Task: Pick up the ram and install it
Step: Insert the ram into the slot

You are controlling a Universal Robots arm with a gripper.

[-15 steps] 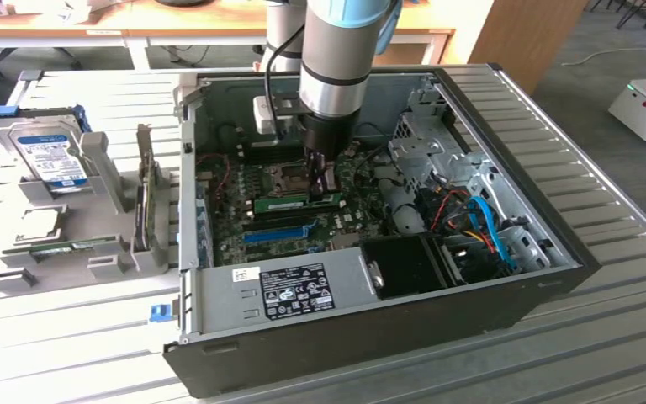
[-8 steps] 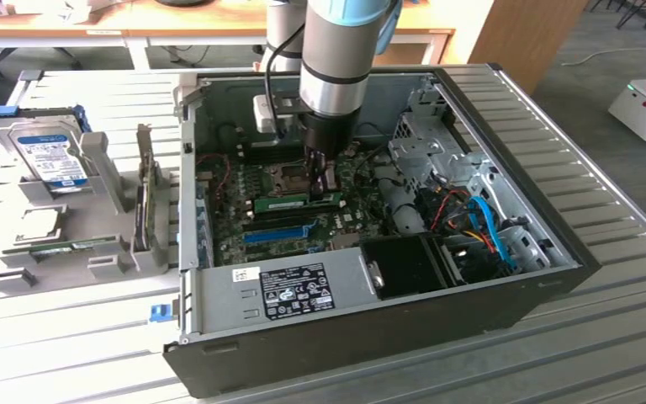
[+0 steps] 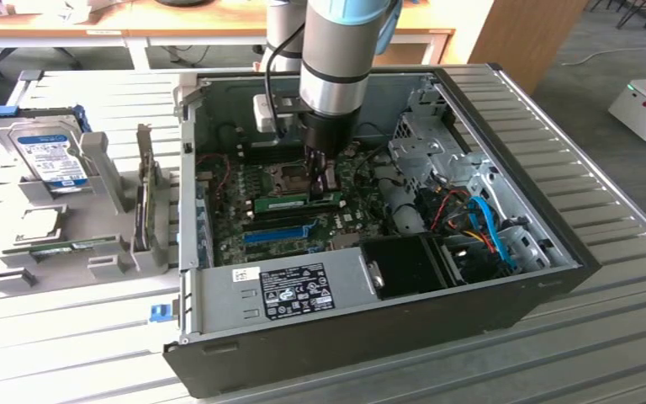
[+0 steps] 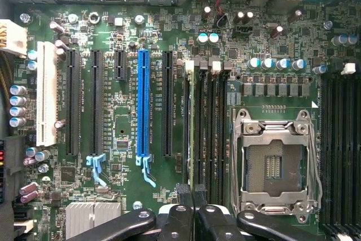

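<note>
The ram (image 3: pixel 295 202), a thin green stick, stands on edge in a memory slot on the motherboard inside the open computer case (image 3: pixel 548 252). My gripper (image 3: pixel 323 178) reaches straight down into the case over the stick's end toward the exterior view's right. In the wrist view the ram (image 4: pixel 192 128) appears as a narrow edge running along the slot beside the black memory slots (image 4: pixel 217 128). That edge leads in between my gripper (image 4: pixel 193 193), whose black fingertips (image 4: pixel 183 191) are pressed shut on it.
The blue expansion slot (image 4: pixel 143 105) (image 3: pixel 272 233) lies beside the ram slots, the empty processor socket (image 4: pixel 273 162) on the other side. Blue cables (image 3: pixel 486 223) fill the case's right. Outside, a grey rack (image 3: pixel 98 194) holds a blue-labelled hard drive (image 3: pixel 48 156) and another board (image 3: pixel 71 247).
</note>
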